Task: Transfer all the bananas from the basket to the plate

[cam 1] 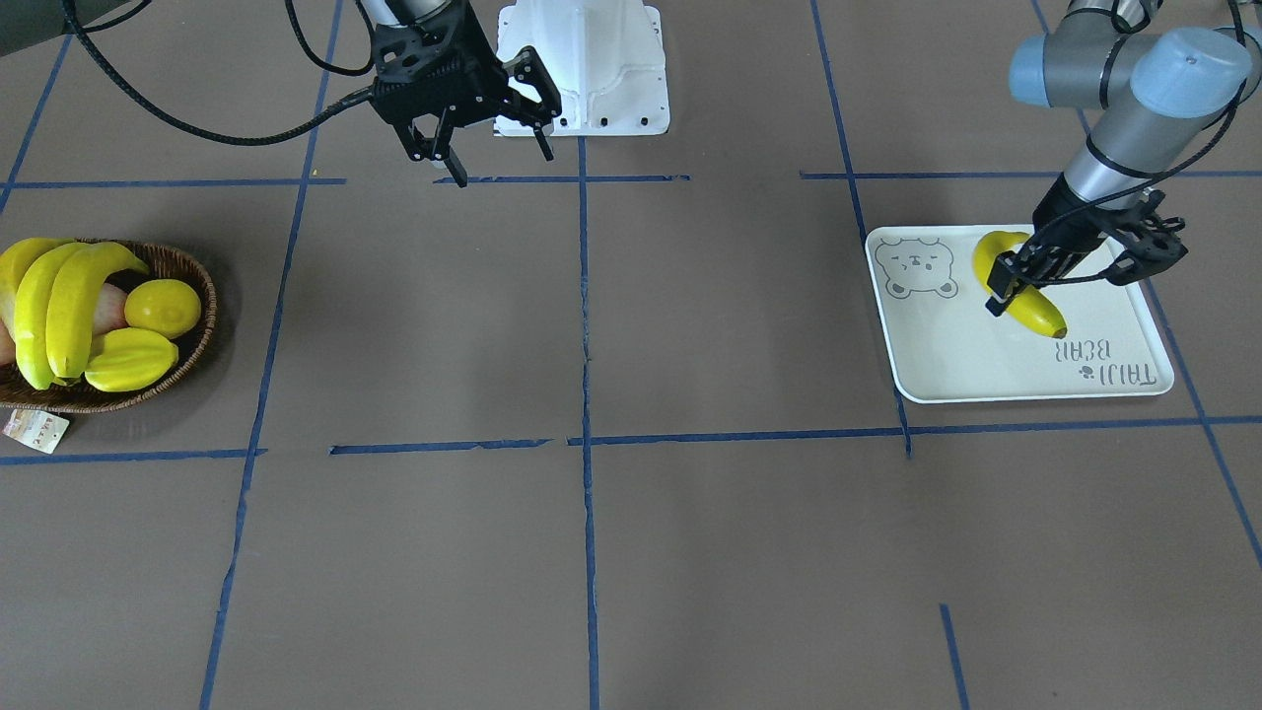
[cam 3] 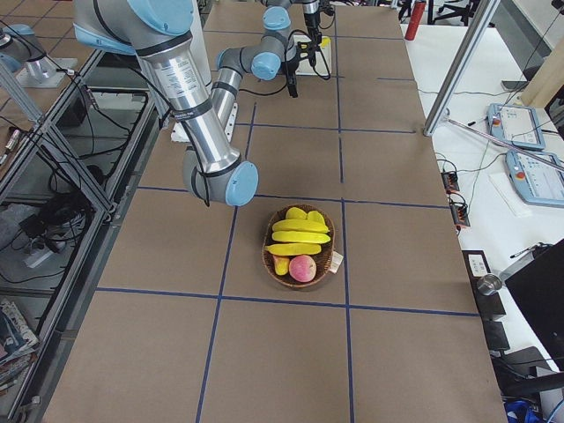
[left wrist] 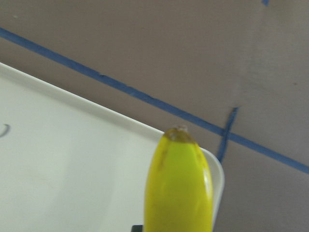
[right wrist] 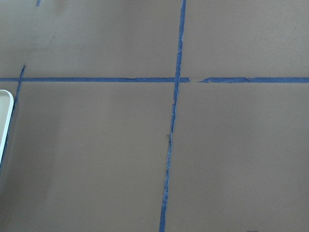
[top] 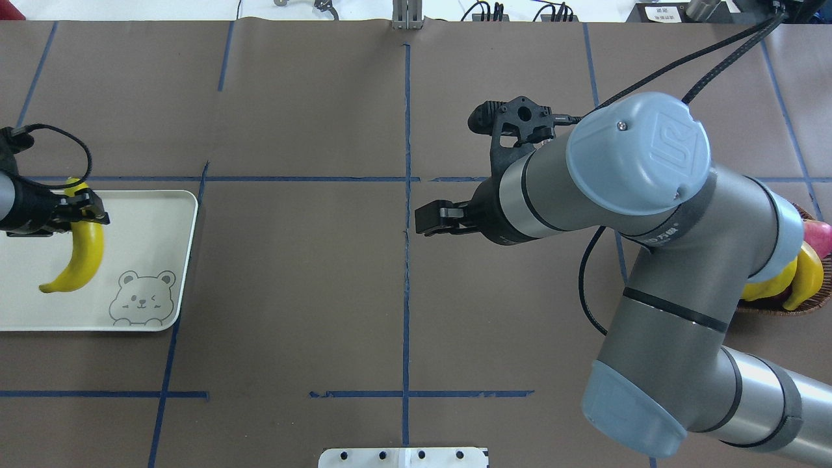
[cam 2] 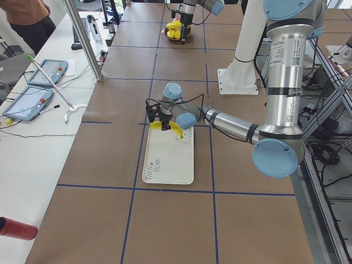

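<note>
The left fingers [top: 83, 212] clamp a banana [top: 83, 260] over the white plate [top: 166, 221], beside its bear drawing [top: 143, 299]. The right fingers [cam 1: 496, 158] hang spread wide and empty above the counter [cam 1: 690, 542]. Three more bananas [cam 1: 59, 306] lie in the basket [cam 1: 189, 268] with a lemon [cam 1: 163, 306] and a starfruit [cam 1: 131, 360].

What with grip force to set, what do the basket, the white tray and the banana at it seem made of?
Basket: dark-brown woven wicker, matte; the weave shows. Tray: smooth white, faint sheen, printed grey bear; probably plastic or melamine. Banana: even bright yellow, glossy skin; possibly an imitation, unclear.
</note>
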Motion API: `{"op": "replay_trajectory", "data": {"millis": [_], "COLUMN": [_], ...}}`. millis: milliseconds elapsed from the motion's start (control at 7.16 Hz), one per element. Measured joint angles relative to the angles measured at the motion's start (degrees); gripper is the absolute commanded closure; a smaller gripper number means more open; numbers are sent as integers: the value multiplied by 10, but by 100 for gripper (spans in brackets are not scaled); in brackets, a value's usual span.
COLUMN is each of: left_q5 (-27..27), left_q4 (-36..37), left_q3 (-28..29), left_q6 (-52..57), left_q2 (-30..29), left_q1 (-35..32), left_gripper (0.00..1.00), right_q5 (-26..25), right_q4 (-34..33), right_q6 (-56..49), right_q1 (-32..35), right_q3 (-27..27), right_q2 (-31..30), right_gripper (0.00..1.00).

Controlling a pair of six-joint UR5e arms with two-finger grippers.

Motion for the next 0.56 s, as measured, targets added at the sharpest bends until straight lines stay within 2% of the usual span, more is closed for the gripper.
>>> {"op": "replay_trajectory", "data": {"millis": [558], "left_q5": [0], "left_q4": [-2], "left_q3": [51], "left_q6": [62], "left_q2": [19], "left_q1": [-33], "left_gripper": [100], "right_q5": [-2], "right_q4": [0], "right_q6": [4], "right_q1": [3], "right_q3": [-2], "right_q2": [-1], "right_gripper": [1]}}
